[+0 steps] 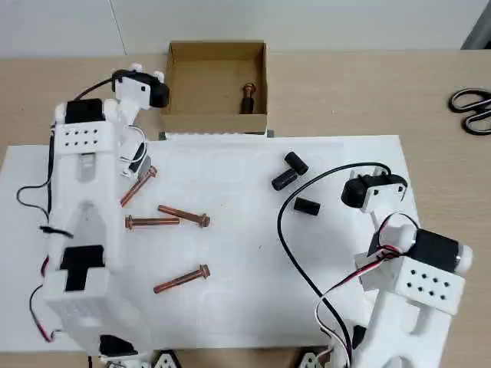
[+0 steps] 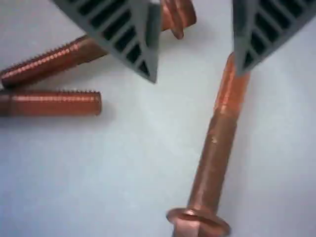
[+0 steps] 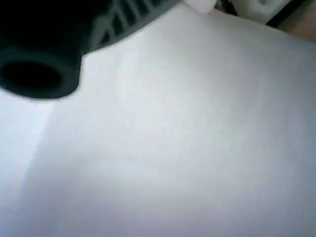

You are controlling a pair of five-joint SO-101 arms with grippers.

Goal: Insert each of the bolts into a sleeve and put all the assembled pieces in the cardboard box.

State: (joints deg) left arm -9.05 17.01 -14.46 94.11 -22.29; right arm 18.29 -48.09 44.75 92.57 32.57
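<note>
One assembled piece lies in the cardboard box at 12 o'clock, while four bolts toward 9 and three sleeves toward 2 wait on the surface, the left claw spread over one bolt, the right claw seemingly clamped on a fourth sleeve.

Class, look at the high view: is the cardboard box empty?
No, one copper bolt lies inside the cardboard box.

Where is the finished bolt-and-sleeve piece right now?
High view: the assembled piece lies inside the cardboard box, close to its right wall, just beyond the far edge of the white sheet.
</note>
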